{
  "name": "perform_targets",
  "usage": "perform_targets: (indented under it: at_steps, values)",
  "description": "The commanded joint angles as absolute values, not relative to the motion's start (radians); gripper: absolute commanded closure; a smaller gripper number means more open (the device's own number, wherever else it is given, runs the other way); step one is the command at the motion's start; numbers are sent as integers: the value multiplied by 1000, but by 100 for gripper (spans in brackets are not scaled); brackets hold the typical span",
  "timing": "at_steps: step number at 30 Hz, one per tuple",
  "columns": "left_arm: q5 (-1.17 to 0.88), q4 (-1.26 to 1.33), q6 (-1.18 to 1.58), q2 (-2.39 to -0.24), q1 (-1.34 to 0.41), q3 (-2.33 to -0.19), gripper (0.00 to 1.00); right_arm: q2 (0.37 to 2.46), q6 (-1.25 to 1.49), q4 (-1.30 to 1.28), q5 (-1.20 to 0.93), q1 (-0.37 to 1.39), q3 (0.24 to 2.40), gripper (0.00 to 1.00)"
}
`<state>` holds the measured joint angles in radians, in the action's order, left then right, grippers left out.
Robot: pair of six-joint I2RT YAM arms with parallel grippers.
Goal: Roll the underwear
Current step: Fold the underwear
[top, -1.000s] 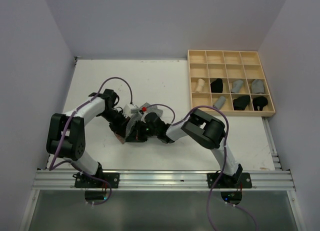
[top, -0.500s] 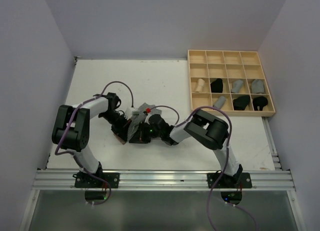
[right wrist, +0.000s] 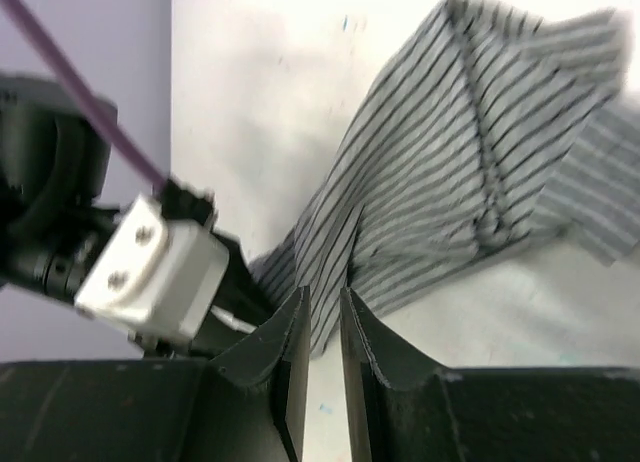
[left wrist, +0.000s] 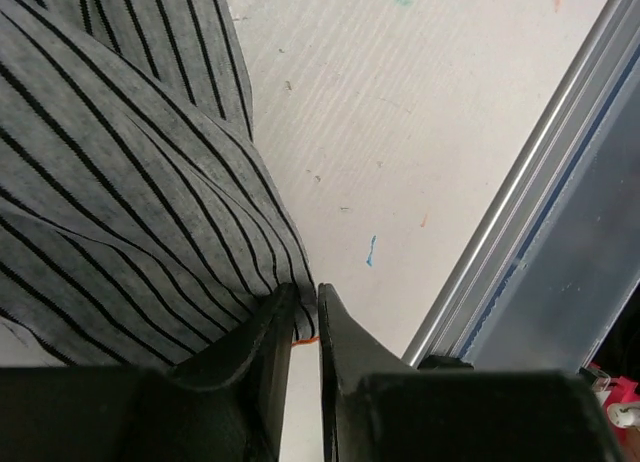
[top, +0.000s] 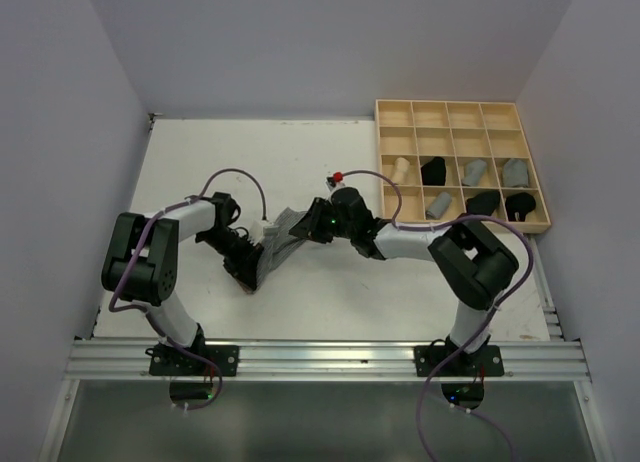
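Jaws on both arms stand only a sliver apart. Between the black fingers (left wrist: 262, 334) of the left jaws we see a thin slit. Bare desk (left wrist: 400, 132) and a small orange mark (left wrist: 307, 339) show through it, and the edge of the striped underwear sits between the tips. The striped underwear (left wrist: 120, 212), grey with thin black lines, passes the tip of the left finger and reaches in between the two. From there it spreads away across the upper left of that view. A metal rail (left wrist: 520, 202) runs along the desk edge to the right.

The right jaws are parted about as little. Their fingers (right wrist: 368, 347) point at the same striped underwear, and a fold of it runs down to the tips. The cloth is blurred there, so we cannot tell whether they pinch it or only touch it.

From above, the striped underwear is spread unrolled near the middle of the desk, on a slant between the two arms. The left jaws are at its near end and the right jaws at its far end. Well apart to the right sits a wooden tray (top: 431, 116). Seven rolled pieces (top: 474, 170) lie in its two nearer rows: one beige, three grey, three black.
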<state>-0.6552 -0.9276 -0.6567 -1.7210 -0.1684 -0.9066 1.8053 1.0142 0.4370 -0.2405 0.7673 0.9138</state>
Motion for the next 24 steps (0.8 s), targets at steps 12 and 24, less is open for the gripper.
perform_targets:
  at_steps: [12,24]
  values:
    - [-485,-848,-790,-1761,-140,-845,76,1956,838,64,-190,709,1207,63]
    - [-486,-856,-793,-1772,-138,-867,75,1990,827,44,-199,707,1207,59]
